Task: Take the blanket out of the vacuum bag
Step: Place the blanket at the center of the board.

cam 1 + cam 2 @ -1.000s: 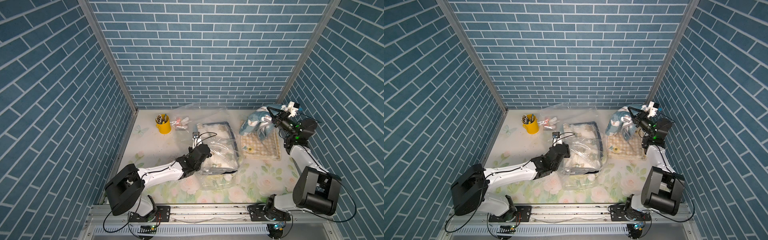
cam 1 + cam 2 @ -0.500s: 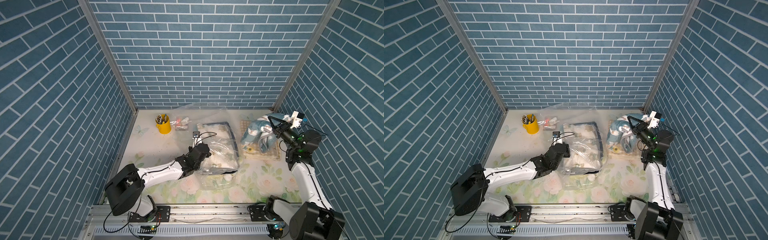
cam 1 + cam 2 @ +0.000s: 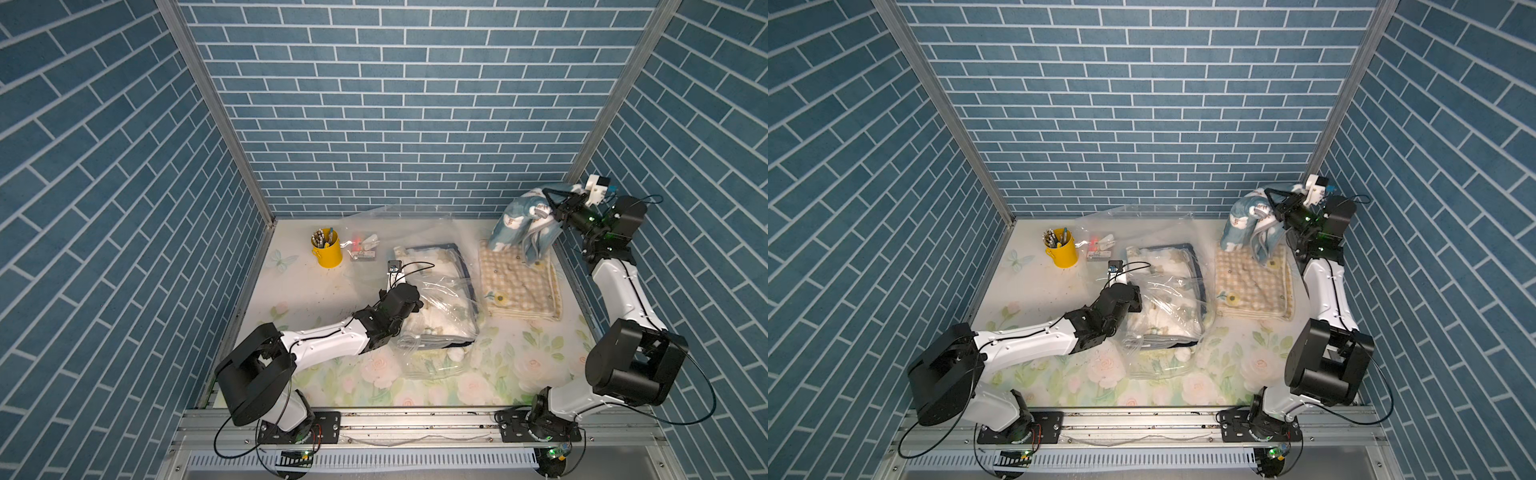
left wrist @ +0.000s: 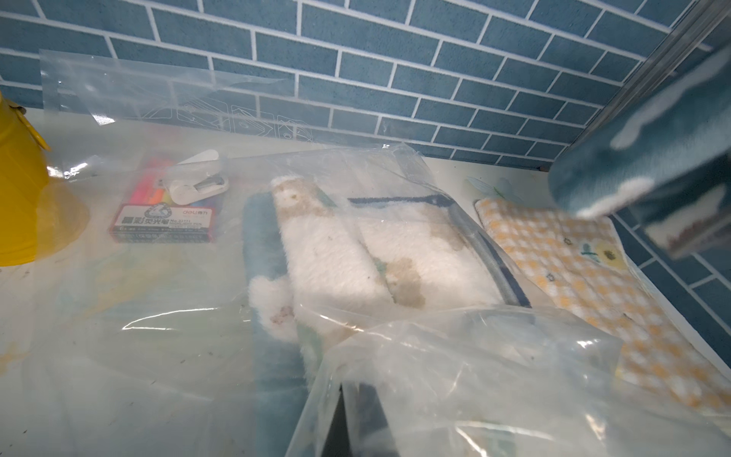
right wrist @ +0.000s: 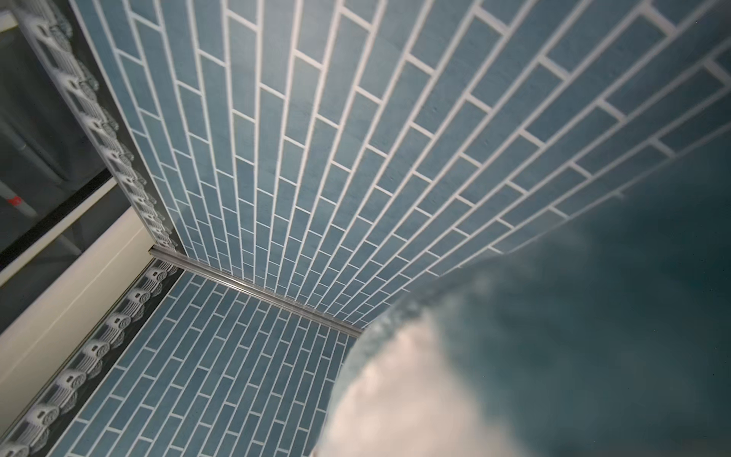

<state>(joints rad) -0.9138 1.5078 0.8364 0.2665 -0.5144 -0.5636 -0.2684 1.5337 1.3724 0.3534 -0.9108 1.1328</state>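
A tabletop covered in a pale floral cloth [image 3: 478,374], walled in by blue brick-pattern panels. In the middle lies the bag [image 3: 446,286], large, clear and crinkly, with its far end spread flat toward the back wall. Inside it is a fluffy white blanket [image 4: 328,253] with a dark blue border, folded into a rough rectangle.

The left gripper [image 3: 417,306] sits at the bag's left edge. In the left wrist view its dark fingers [image 4: 356,419] are closed and show only through bunched film, which they appear to pinch.

The right gripper [image 3: 544,210] is raised in the far right corner, clamped on a plush teal blanket [image 3: 515,224] with white patches. This blanket hangs in soft folds, outside the bag. Its lower end hangs above a flat yellow-and-white checked blanket [image 3: 519,282] just right of the bag. In the right wrist view the teal pile [image 5: 553,356] is a close blur that hides the fingers.

At the far left stands a yellow cup [image 3: 327,253] of pens. Beside it is a flat marker box [image 4: 166,221] with a small white clip [image 4: 197,182] over it, both seen through the film.
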